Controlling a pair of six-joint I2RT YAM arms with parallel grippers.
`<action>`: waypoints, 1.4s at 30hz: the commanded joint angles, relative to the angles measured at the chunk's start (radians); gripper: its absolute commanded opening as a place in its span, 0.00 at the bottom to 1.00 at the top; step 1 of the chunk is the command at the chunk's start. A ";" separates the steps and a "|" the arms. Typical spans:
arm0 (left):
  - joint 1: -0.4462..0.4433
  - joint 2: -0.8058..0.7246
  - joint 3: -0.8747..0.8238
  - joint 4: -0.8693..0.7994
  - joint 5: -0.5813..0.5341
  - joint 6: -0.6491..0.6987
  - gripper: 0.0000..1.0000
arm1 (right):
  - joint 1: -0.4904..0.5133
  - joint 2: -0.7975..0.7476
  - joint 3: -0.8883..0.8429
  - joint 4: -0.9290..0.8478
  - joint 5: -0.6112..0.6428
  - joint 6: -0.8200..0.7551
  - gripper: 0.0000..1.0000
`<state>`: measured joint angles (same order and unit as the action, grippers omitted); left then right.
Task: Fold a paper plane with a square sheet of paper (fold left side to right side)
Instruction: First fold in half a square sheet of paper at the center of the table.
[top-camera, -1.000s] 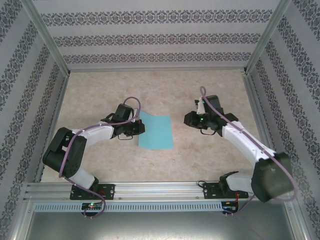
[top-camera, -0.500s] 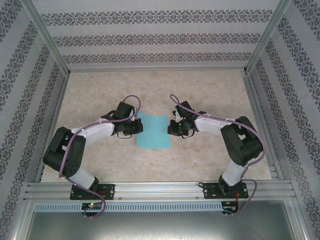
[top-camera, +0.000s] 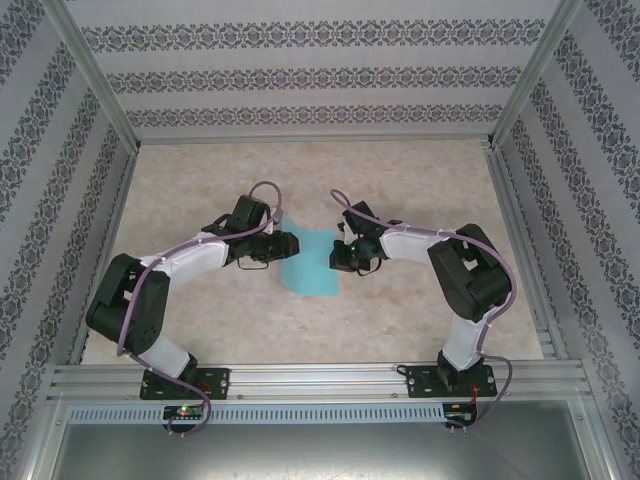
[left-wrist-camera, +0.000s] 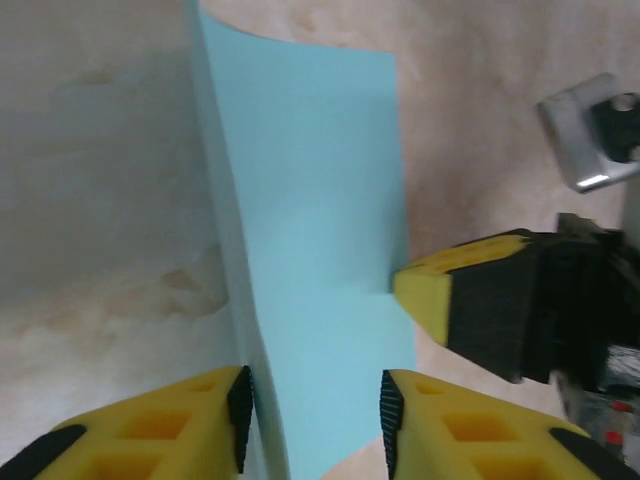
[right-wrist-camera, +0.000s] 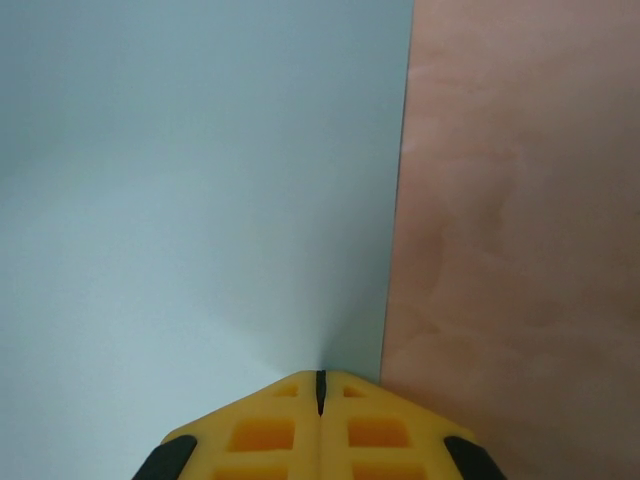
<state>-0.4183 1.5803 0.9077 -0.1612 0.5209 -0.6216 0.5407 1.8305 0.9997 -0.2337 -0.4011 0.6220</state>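
Square sheet of paper (top-camera: 312, 262) lies on the table (top-camera: 200, 180), left edge curled up between the spread fingers of the left gripper (left-wrist-camera: 312, 420), right gripper (right-wrist-camera: 320, 385) closed and pinning its right edge; looks thin, light, floppy, easily creased, so pinch the raised left edge.

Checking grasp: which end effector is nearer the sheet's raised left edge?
Left. The left end effector straddles that edge of the square sheet of paper; the right end effector touches the opposite edge.
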 joint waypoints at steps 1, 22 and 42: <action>-0.011 0.026 0.024 0.112 0.103 -0.077 0.48 | 0.010 0.024 -0.016 -0.026 0.028 -0.025 0.00; -0.059 0.180 0.081 0.168 0.108 -0.102 0.38 | -0.111 -0.191 -0.159 0.295 -0.217 0.154 0.41; -0.074 0.170 0.110 0.090 0.081 -0.059 0.24 | -0.087 -0.045 -0.109 0.364 -0.302 0.190 0.19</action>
<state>-0.4782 1.7592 0.9909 -0.0368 0.6186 -0.7074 0.4496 1.7756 0.8715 0.1200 -0.6834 0.8131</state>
